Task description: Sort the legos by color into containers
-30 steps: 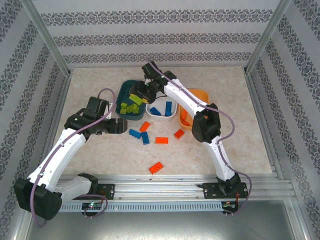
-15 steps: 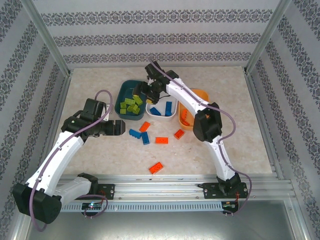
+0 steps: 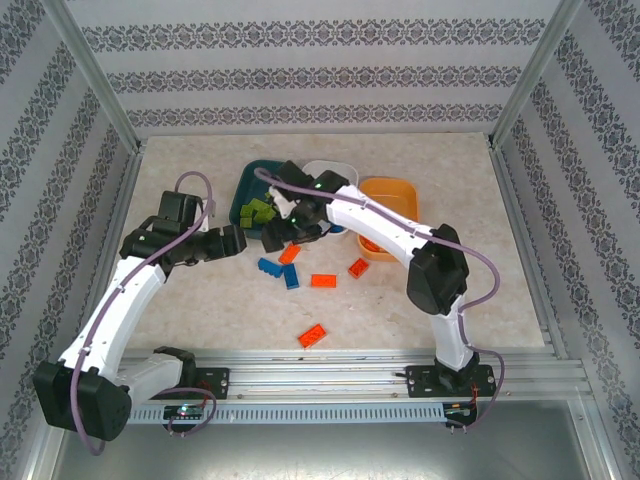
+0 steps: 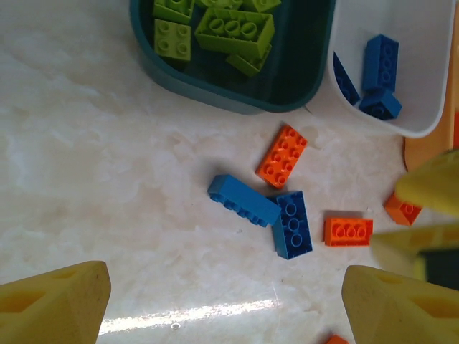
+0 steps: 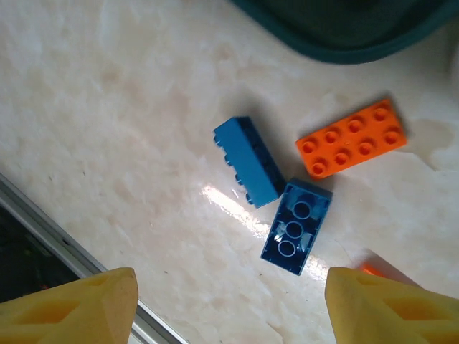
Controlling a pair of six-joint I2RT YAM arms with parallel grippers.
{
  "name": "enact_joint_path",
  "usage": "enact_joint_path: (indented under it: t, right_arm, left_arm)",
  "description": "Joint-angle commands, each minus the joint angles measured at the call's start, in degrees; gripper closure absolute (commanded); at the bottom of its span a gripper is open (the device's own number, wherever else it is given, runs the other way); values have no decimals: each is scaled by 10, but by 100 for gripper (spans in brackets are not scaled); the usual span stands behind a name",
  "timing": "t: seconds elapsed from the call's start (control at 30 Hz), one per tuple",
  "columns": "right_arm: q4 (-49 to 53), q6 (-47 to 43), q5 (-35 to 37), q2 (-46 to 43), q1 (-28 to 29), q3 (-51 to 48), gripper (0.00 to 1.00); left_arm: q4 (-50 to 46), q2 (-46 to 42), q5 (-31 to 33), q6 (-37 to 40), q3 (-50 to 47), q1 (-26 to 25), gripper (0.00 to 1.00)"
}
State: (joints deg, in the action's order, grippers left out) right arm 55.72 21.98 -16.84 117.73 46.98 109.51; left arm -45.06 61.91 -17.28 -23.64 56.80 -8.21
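Legos (image 4: 233, 29) in lime green fill the dark teal tub (image 4: 294, 57), and blue legos (image 4: 380, 61) lie in the white tub (image 4: 427, 72) beside the orange tub (image 3: 395, 190). Two loose blue bricks (image 4: 244, 201), touching each other, and a few orange-red bricks (image 4: 282, 155) sit on the marbled bench (image 4: 86, 179) just in front of the tubs. The left tool (image 4: 226, 308) hangs above the loose bricks with yellow fingers spread wide and nothing between them, and the right tool (image 5: 229, 308) hovers over the same blue pair, also wide apart and empty.
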Motion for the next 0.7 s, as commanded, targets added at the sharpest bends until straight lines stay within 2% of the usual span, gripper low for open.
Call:
enact_joint_path:
  t: [0.0,0.4,0.67]
  right_arm:
    - [17,-70,35,46,8,36,31]
    - [51,-105,34,167,32,143,34]
    - [74,-97,23,227,49,219,38]
  left_arm:
    - [10,-22,-23,-38,-17,18,16]
    - [-70,-103,9,-18,-59,40,15]
    - [-89,-108,19,-10,-62,40,15]
